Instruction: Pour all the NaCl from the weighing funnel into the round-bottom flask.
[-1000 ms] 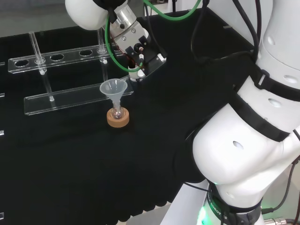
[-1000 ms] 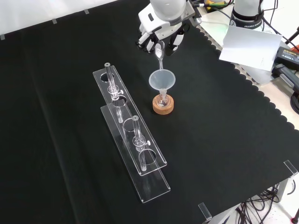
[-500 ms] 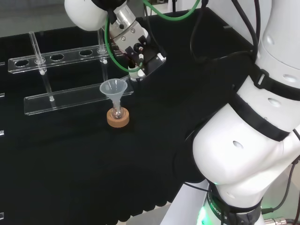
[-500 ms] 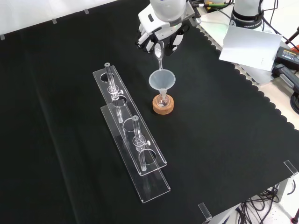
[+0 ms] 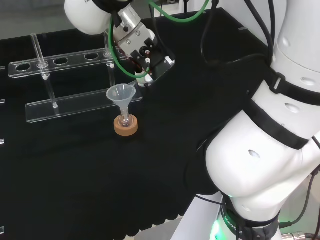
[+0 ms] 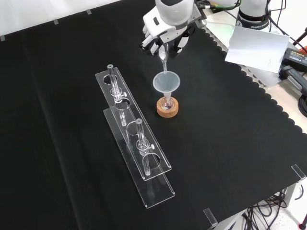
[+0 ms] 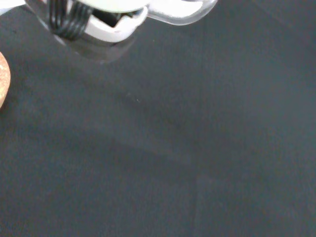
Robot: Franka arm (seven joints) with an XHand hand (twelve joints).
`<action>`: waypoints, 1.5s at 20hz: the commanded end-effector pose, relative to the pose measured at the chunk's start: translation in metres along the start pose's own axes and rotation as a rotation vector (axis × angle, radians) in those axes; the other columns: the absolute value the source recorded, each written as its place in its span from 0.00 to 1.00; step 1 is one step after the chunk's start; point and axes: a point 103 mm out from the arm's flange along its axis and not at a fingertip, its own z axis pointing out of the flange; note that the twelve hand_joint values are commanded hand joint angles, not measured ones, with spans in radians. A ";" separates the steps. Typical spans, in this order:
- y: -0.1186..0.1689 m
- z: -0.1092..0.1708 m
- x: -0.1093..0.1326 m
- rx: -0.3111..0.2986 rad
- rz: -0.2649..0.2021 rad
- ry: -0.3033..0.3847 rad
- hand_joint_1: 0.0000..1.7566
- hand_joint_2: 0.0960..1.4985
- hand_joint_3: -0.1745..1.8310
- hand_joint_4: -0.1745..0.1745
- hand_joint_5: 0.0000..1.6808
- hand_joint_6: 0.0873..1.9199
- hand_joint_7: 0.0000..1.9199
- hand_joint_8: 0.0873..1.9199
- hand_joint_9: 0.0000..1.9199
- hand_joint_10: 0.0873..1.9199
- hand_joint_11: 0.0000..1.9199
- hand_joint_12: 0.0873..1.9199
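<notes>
In the front view the hand hangs over the far part of the cloth, fingers curled round a clear weighing funnel. That funnel points steeply down, its narrow tip just above the mouth of a clear cone funnel. The cone funnel sits in the neck of a small round-bottom flask on a cork ring. In the head view the hand is above and to the right of the cone funnel, flask and cork ring. The cork ring edges into the wrist view.
One long clear two-tier rack with upright rods lies to the left of the flask in the front view. The rack stands behind the flask in the head view. Papers and cables lie beyond the cloth's scalloped edge.
The hand has kept its height and place, and the weighing funnel with it. The flask, cone funnel and rack have stayed put.
</notes>
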 end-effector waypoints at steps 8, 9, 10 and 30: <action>0.003 -0.004 0.004 0.002 0.005 -0.045 0.64 0.46 0.32 1.00 0.79 0.23 0.34 0.32 0.57 0.08 0.54 0.45; 0.003 -0.004 0.005 0.007 0.006 -0.052 0.64 0.46 0.32 1.00 0.79 0.23 0.33 0.32 0.57 0.08 0.54 0.45; 0.004 -0.004 0.005 0.011 0.007 -0.059 0.64 0.46 0.32 1.00 0.79 0.23 0.33 0.32 0.57 0.08 0.54 0.45; 0.006 -0.007 0.005 0.020 0.019 -0.097 0.64 0.46 0.32 1.00 0.79 0.23 0.33 0.32 0.56 0.08 0.54 0.45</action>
